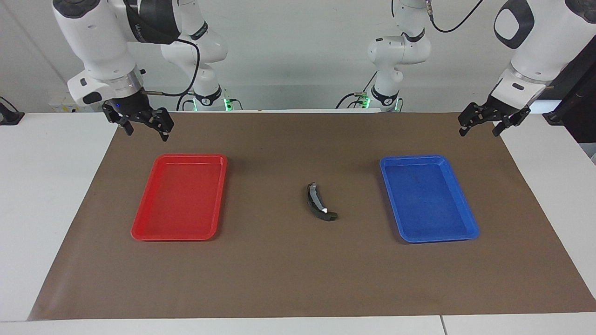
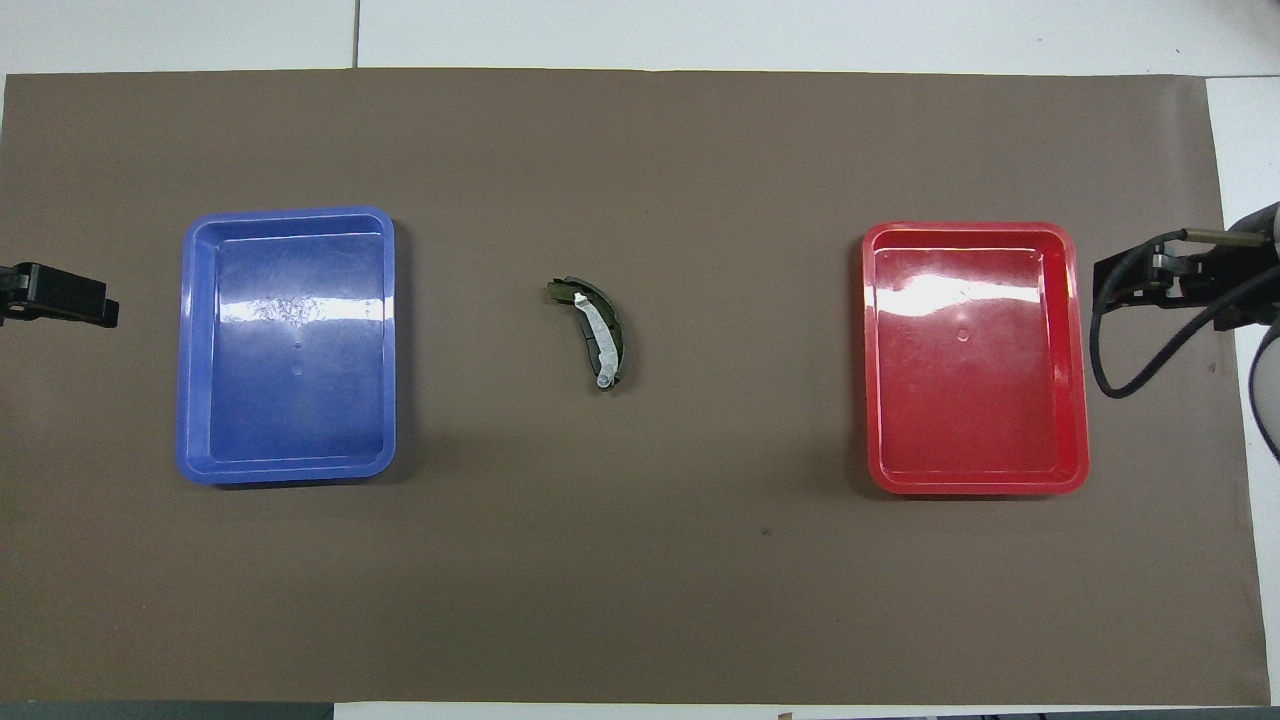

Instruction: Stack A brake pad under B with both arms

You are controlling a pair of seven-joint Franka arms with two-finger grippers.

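Currently both tools hang released, holding nothing: right tool (image 1: pixel 143 124) over the mat corner near the red plastic tray (image 1: pixel 139 230), left tool (image 1: pixel 484 122) past the blue plastic tray (image 1: pixel 470 231). Between trays lies the black crescent brake piece B (image 1: pixel 318 202), long axis roughly near-to-far, the dark pad (image 1: pixel 330 216) seemingly beneath it; both arms well apart from it.

Glossy plastic: blue tray (image 2: pixel 286 226) and red tray (image 2: pixel 968 236). Matt brown paper-like mat (image 2: pixel 640 580) over smooth white bench (image 1: pixel 56 195). Dull dark B (image 2: pixel 598 332).
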